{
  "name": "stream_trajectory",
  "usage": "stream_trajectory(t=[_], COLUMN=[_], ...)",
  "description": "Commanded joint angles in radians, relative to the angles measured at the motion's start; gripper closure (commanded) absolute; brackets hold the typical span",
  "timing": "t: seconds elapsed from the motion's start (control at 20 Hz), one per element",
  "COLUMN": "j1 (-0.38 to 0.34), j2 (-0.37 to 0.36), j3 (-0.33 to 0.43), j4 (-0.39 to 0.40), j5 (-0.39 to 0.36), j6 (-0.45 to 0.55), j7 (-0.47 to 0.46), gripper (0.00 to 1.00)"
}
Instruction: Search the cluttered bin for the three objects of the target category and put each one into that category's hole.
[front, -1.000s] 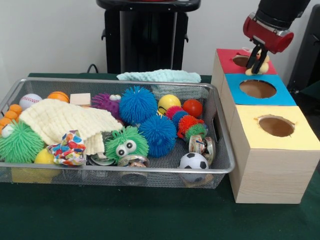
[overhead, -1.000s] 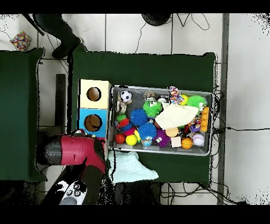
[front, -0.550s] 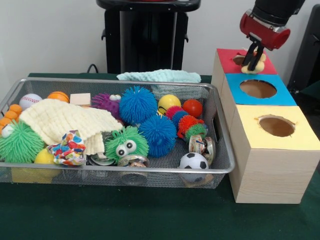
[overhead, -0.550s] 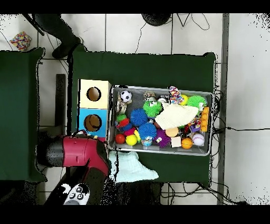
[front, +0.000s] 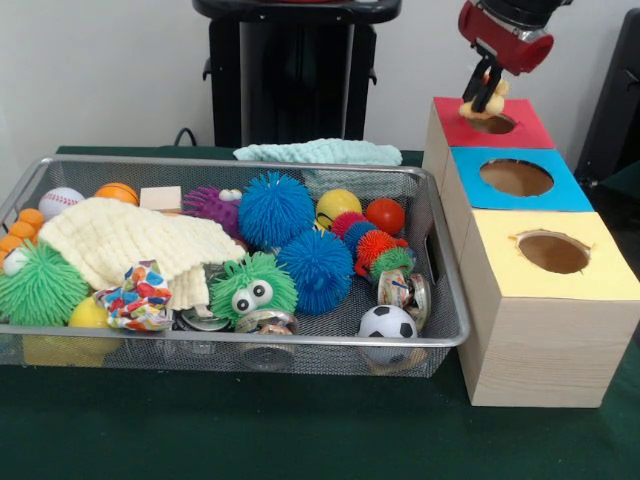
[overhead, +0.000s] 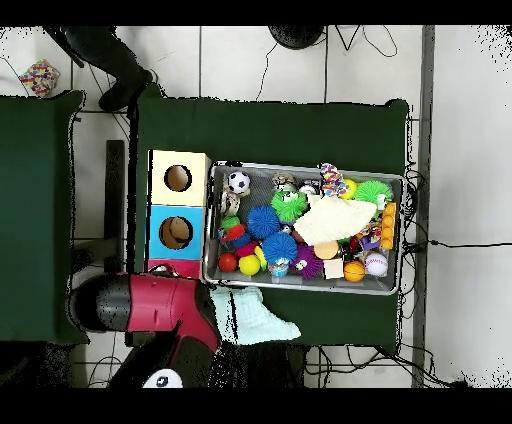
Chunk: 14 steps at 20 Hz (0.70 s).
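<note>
A pale mint cloth (front: 320, 152) lies on the green table (front: 250, 430) behind the bin.

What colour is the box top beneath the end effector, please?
Red box top, seen best in the front view, under the end effector.

Wire-mesh metal bin (front: 440, 300), unpainted wooden box (front: 530, 350), knitted cloth (front: 125, 240).

- I count three holes: red (front: 493, 123), blue (front: 515, 177), yellow (front: 552, 252).
- I count two blue spiky balls (front: 276, 209) (front: 318, 268).
- One soccer ball (front: 387, 322).
- One baseball (front: 60, 201).
- One wire bin (front: 440, 300).
</note>
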Motion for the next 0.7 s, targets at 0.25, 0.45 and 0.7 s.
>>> stream_trajectory(t=[0.25,0.45,0.7], j1=[-0.021,-0.034,-0.023], j2=[-0.004,0.016,0.054], j3=[0.088,0.173,0.221], j4=[0.201,0.258,0.263], j5=[0.013,0.105,0.169], j6=[-0.096,-0.194,-0.254], j7=[0.099,0.139,0.178], gripper=[1.0,1.0,1.0])
